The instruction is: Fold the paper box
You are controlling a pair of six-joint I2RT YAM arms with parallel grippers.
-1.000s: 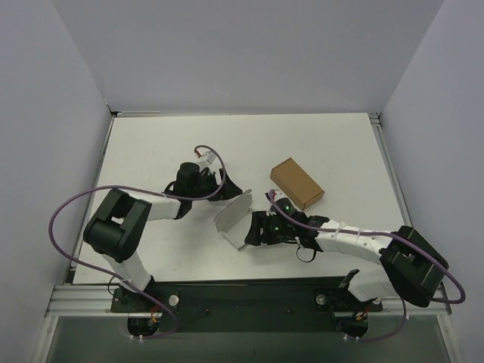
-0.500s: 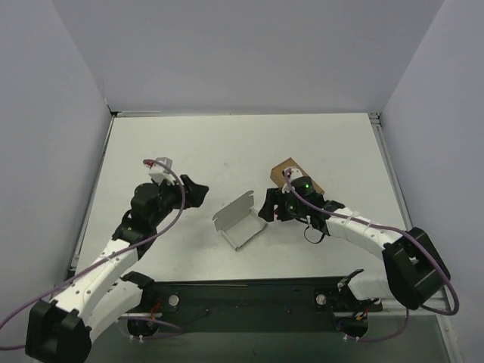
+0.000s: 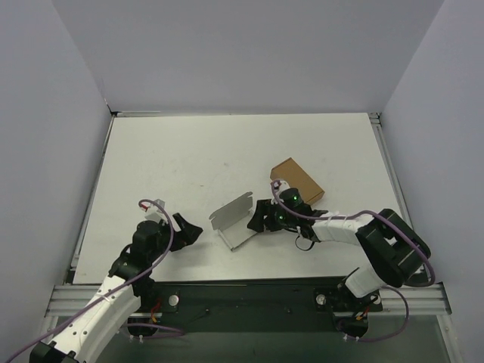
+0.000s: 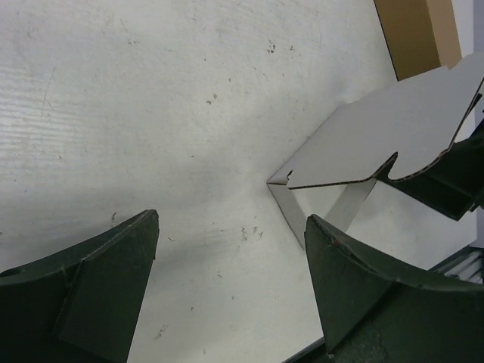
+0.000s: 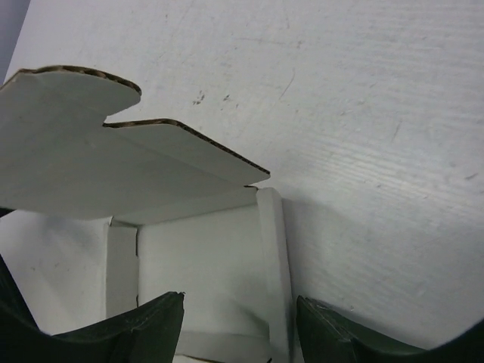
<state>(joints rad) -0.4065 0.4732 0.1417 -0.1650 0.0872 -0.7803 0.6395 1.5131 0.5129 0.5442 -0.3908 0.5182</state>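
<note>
The paper box (image 3: 234, 219) is a white card blank lying mid-table, partly folded, with one notched flap standing up. My right gripper (image 3: 261, 219) is at its right edge. In the right wrist view it (image 5: 239, 299) is open, and the box's flat panel (image 5: 200, 276) lies between and ahead of the fingers, with the raised flap above. My left gripper (image 3: 190, 231) is open and empty, just to the left of the box. In the left wrist view it (image 4: 232, 219) faces the box (image 4: 393, 128) across bare table.
A small closed brown cardboard box (image 3: 297, 182) lies just behind and to the right of the right gripper; it also shows in the left wrist view (image 4: 416, 34). The white table (image 3: 189, 151) is walled on three sides.
My left arm has pulled back toward the near left, away from the paper box. My right gripper rose toward the brown box, then came back to the paper box's right edge. The flap stays raised.
</note>
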